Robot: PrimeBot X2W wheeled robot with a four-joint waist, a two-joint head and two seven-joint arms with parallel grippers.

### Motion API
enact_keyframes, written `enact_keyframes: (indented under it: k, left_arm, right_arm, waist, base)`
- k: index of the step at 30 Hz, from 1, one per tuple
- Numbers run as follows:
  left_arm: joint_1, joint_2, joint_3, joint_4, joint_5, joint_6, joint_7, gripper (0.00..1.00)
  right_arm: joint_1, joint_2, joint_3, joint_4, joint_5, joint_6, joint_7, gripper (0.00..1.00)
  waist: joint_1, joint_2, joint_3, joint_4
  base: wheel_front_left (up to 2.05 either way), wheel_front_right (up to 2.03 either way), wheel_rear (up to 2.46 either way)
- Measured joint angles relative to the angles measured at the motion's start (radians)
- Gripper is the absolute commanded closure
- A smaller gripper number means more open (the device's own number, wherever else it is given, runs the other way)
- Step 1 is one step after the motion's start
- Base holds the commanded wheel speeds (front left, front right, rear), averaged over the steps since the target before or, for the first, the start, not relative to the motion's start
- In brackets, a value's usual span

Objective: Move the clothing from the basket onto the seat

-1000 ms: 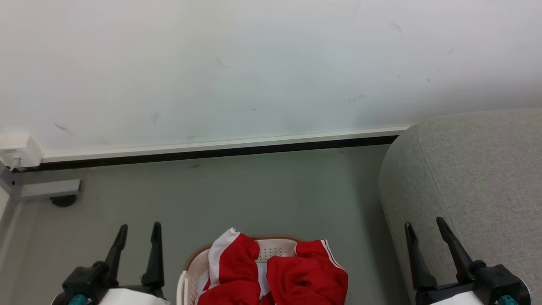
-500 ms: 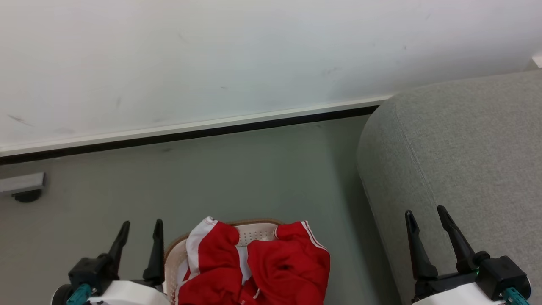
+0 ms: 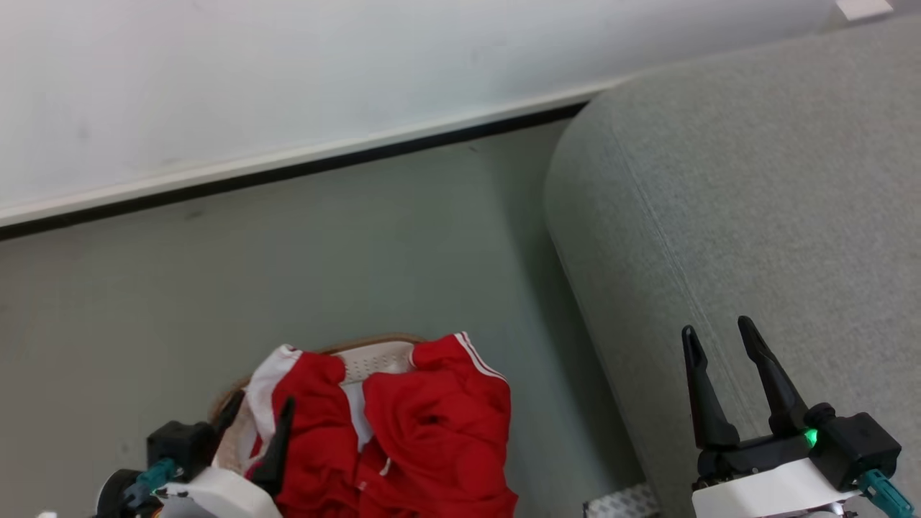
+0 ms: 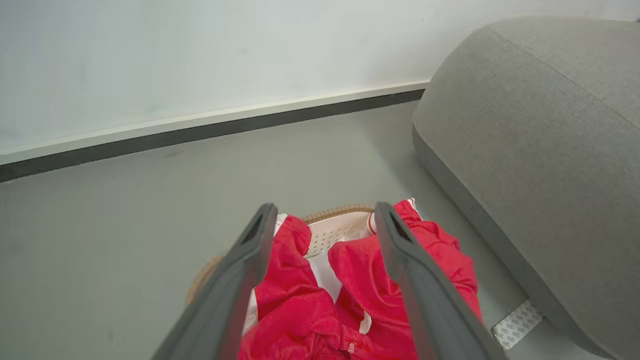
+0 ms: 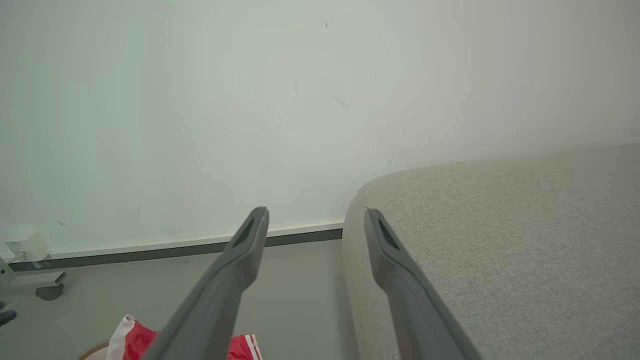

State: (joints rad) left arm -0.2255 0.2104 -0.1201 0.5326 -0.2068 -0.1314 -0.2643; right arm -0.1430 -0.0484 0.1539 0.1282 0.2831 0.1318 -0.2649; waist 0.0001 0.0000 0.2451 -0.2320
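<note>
Since a second ago the head camera has swung, and the left pincer [image 3: 263,399], then clear beside the basket [image 3: 374,342], now overlaps its left rim. Its jaws gape wide and empty; the red clothing [image 3: 432,424] lies heaped in the basket just ahead of its fingertips. The right pincer [image 3: 717,327], equally wide and empty, shows against the grey seat [image 3: 755,180], with the clothing well off to its left.

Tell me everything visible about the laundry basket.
The basket is cream-white perforated plastic with a brown rim band and rounded corners. It stands upright on the grey floor, beside the sofa but apart from it. Red clothing heaps inside and drapes over its rim, hiding most of it.
</note>
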Motion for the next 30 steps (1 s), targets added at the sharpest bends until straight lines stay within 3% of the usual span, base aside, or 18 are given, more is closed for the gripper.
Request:
enact_keyframes:
  k: [16,30]
  left_arm:
    - [-0.188,0.212,-0.331,0.300,-0.108,0.000,0.000,0.00]
    - [-0.376,0.321,-0.620,0.477,-0.174,0.000,0.002,0.00]
  right_arm:
    - [-0.035,-0.001,0.041,-0.132,0.053,0.000,0.000,0.00]
    - [-0.067,-0.001,0.053,-0.215,0.124,0.000,0.000,0.00]
  waist:
    - [0.0001,0.0000,0.213,-0.117]
    - [0.0001,0.0000,0.440,-0.189]
  base:
    - [0.00,0.00,0.00]
    - [0.00,0.00,0.00]
